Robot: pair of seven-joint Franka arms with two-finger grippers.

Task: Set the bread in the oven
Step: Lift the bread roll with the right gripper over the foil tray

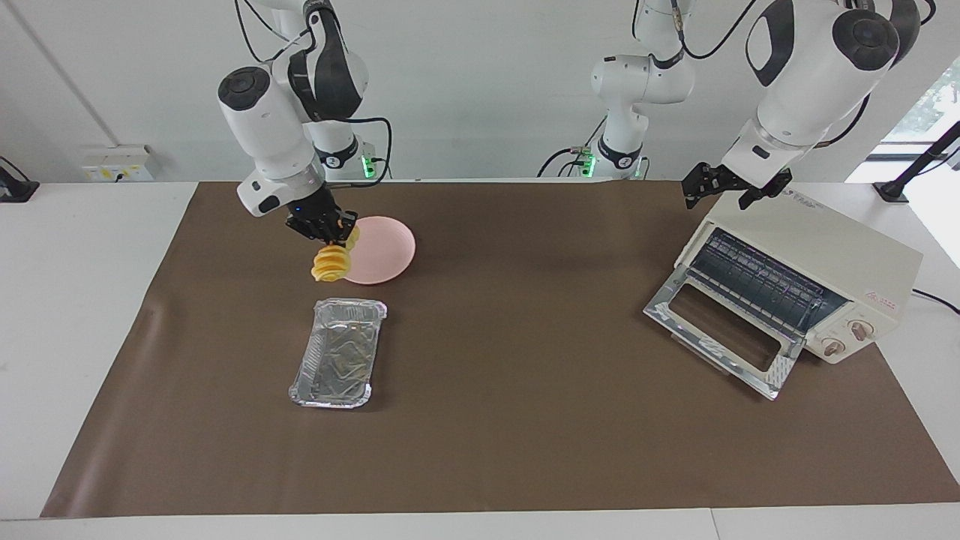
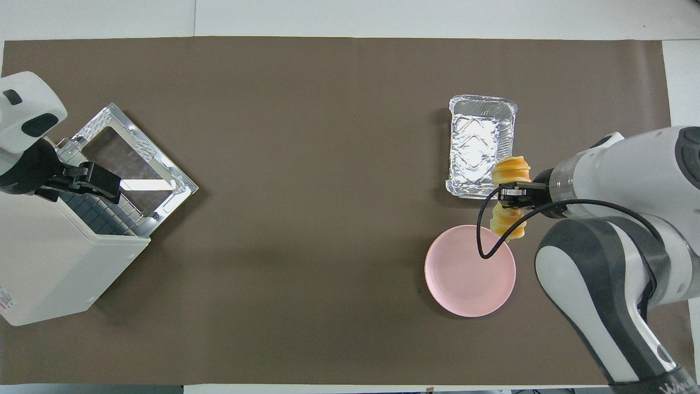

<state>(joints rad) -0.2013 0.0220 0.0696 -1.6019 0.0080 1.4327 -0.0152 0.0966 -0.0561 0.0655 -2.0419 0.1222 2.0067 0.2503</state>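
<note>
The right end effector [image 1: 330, 234] is pinched on the bread [image 1: 333, 262], gripping the yellow-orange loaf across its middle so that both ends stick out past the fingers. The bread hangs in the air, clear of the pink plate [image 1: 386, 259], over the brown mat [image 1: 525, 420] at the plate's rim on the side toward the foil tray. In the overhead view the held bread [image 2: 508, 221] overlaps the corner of the foil tray [image 2: 481, 148], with the right end effector [image 2: 511, 197] across it. The plate and the foil tray both lie toward the right arm's end of the bench, the plate nearer to the robots' edge than the tray.

The left end effector [image 1: 709, 189] waits with its fingers spread wide, holding nothing, over the top corner of the oven [image 1: 825, 262]. The oven sits at the left arm's end of the bench, its glass door [image 1: 724, 334] dropped open onto the mat and its wire rack [image 1: 765, 289] exposed.
</note>
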